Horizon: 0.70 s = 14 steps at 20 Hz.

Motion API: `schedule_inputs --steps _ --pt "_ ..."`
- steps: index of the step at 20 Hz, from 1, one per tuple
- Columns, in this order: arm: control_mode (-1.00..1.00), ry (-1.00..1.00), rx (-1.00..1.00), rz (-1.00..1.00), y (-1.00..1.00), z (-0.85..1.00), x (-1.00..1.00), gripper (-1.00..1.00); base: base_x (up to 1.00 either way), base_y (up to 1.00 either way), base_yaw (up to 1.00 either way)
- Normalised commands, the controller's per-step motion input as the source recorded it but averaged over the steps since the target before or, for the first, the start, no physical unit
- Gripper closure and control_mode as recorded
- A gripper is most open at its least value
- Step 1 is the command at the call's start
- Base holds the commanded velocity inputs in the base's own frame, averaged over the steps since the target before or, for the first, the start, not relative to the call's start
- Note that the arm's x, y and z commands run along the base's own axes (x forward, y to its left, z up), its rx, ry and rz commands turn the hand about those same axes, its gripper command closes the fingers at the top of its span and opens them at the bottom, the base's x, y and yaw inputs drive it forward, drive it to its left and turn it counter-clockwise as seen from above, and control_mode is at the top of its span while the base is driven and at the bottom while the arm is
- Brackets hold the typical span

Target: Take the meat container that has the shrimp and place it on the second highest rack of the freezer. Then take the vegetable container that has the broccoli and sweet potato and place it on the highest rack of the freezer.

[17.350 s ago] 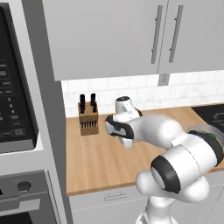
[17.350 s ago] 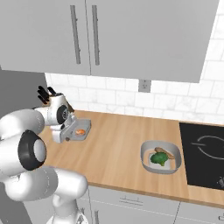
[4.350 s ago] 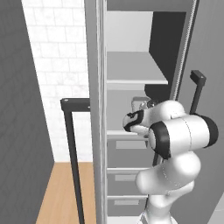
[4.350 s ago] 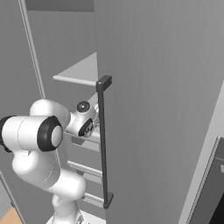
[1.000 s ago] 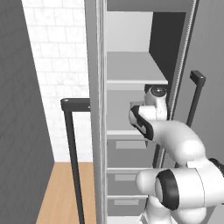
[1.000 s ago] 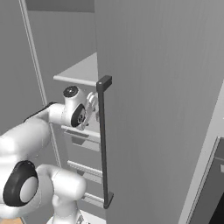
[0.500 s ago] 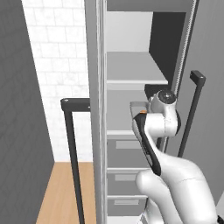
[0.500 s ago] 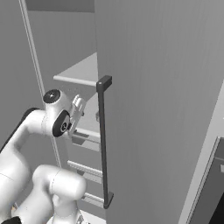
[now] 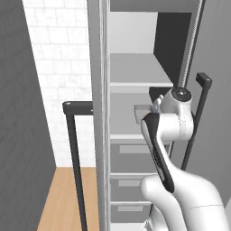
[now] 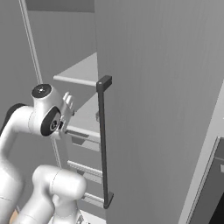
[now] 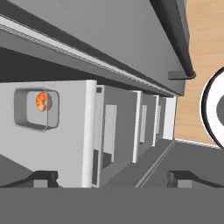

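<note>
white tiled wall [image 9: 54, 67] at left, wooden floor [image 9: 67, 203] below, grey cabinet side [image 10: 175, 87].

The left base view looks forward from behind the arm, straight into the open freezer [image 9: 135, 90], close enough that its shelves and drawer fronts [image 9: 135, 155] run from top to bottom, with a black bar handle [image 9: 74, 158] left of the opening.

The right base view faces the same freezer from the other side, past the long black door handle [image 10: 103, 140]; both share the shelves, the drawers and the arm's upper links.

The hand view (rolled sideways) looks down along the pincer [image 11: 111, 177] at the second highest rack [image 11: 65, 131], the meat container [image 11: 36, 109] with the shrimp [image 11: 41, 101], and the drawer fronts beyond.
</note>
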Motion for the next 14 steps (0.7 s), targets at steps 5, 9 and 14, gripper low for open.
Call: schedule_inputs --steps 5,9,14 --pt "-1.0 0.06 0.0 -0.03 0.03 0.36 -0.67 -1.0 0.0 0.0 0.0" --pt "-1.0 0.02 0.0 -0.05 -0.01 0.28 -0.53 -1.0 0.0 0.0 0.0" --pt "-1.0 0.0 0.0 0.01 0.0 0.15 -0.48 -1.0 0.0 0.0 0.0"
